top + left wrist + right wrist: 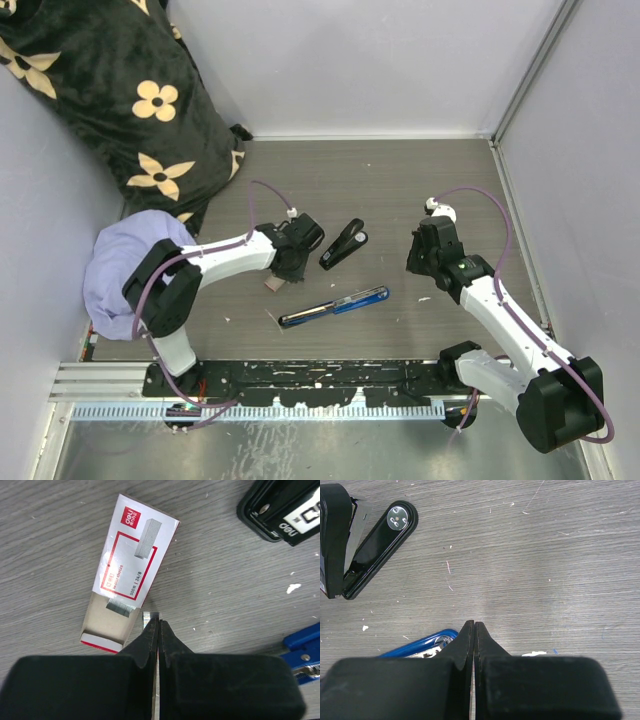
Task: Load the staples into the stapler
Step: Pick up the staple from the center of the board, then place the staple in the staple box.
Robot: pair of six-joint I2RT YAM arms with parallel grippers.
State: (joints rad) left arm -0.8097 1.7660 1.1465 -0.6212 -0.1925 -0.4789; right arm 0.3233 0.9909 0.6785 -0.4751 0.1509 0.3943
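Though flat, staples box [129,572] diagonal, open end nearest left jaws.

White links and black joint housings are noted on left arm [230,255] and right arm [500,310]; 1 purple cable [470,189] is routed along each; fingers [146,639] are black, tapered.

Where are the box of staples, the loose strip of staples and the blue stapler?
staple box [131,565]: left wrist view, on its red-and-white printed label.
staple strip [151,614]: left wrist view, on its metal end.
blue stapler [360,298]: top view, on its blue half.
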